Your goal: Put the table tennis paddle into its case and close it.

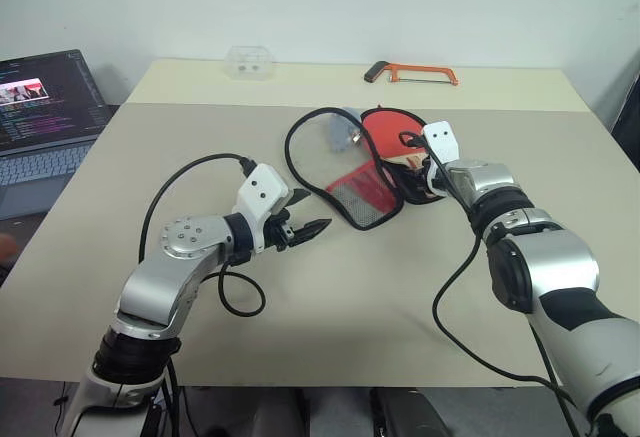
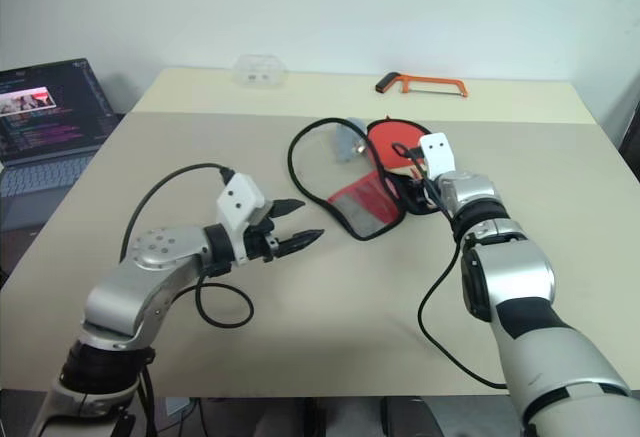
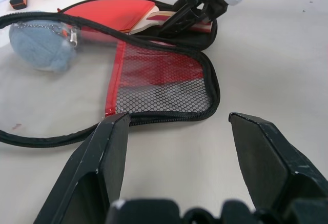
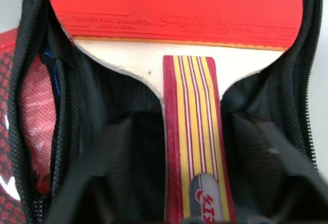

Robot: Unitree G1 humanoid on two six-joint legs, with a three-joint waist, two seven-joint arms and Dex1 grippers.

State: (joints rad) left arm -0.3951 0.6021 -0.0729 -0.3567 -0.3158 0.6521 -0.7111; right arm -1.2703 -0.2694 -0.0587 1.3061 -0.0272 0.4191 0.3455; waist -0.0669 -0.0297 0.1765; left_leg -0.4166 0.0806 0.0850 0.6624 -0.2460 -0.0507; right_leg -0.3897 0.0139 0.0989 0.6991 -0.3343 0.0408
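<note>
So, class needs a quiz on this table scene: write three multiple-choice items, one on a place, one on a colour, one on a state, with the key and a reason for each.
1. Where does the paddle lie?
A. inside the open case
B. beside the laptop
C. on the floor

2. What colour is the hacksaw frame at the table's far edge?
A. blue
B. orange
C. green

3. How does the case's flap stand?
A. zipped shut
B. folded open on the table
C. torn off

Key: 1 A, the right wrist view shows the red face and striped handle ringed by the case's black walls. 2 B, its frame is orange with a black grip. 3 B, the mesh flap lies spread flat beside the paddle, with its zip edge loose.
</note>
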